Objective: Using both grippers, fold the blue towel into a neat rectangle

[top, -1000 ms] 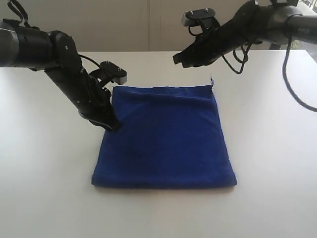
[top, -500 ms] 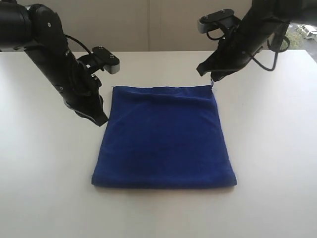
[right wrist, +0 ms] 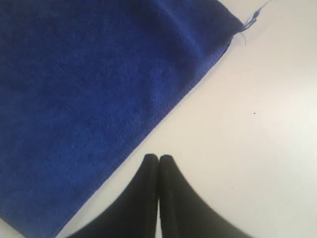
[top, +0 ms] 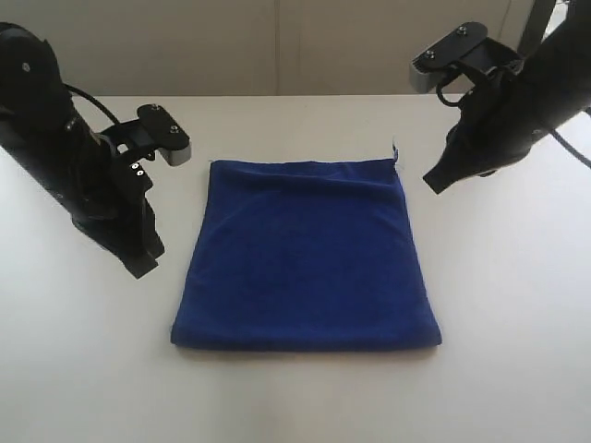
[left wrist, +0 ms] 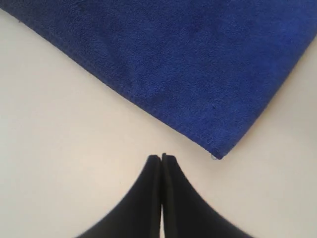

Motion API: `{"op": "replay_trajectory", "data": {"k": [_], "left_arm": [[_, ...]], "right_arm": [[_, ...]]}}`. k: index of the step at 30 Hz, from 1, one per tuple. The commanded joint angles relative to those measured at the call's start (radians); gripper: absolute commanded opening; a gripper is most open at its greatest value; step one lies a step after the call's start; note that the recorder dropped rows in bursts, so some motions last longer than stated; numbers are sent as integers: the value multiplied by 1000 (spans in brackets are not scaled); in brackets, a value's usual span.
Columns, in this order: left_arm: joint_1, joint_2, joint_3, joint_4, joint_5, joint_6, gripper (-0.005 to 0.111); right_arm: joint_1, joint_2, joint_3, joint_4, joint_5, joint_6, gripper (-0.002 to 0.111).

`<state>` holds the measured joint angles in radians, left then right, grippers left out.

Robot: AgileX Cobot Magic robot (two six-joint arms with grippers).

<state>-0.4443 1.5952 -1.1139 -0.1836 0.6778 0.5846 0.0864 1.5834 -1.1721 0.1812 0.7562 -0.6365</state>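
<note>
The blue towel (top: 307, 258) is lying flat in the middle of a pale, matte white worktop (top: 499, 351), with a plain beige wall (top: 277, 46) running behind it. The left fingers (left wrist: 141, 208) are hanging clenched and empty just off the towel's left edge, and the right fingers (right wrist: 141, 203) are likewise clenched and empty beside its far right corner

You had bright, even light; the table (top: 295, 406) washed out near white, with only a faint soft shadow along the towel (top: 305, 258) edge. Exterior was slightly soft; wrist views blurred the fingertips (left wrist: 148, 198).
</note>
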Motion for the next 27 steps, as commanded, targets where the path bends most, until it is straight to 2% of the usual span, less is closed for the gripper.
{"op": "replay_trajectory", "data": {"k": [1,6,10,13,20,23,27], "left_arm": [[2,-80,37,-9,11,67,0],[-32,-100,37,-62,49,154,0],[-121,-61,37,-79,-6,177,0],[-126,24,37,-93,-63,123,0],[-126,182,37,-100,-134,-20,0],[-126,220,37,-100,-119,-32,0],[-126,241,37,-100,-31,-32,0]], "right_arm": [[3,-92,96,5,-55,-42,0],[47,-113,164,53,-50,-40,0],[105,-109,237,113,-111,22,0],[115,-67,256,115,-107,147,0],[115,108,256,117,-120,241,0],[115,170,255,118,-102,293,0],[115,197,255,116,-47,330,0]]}}
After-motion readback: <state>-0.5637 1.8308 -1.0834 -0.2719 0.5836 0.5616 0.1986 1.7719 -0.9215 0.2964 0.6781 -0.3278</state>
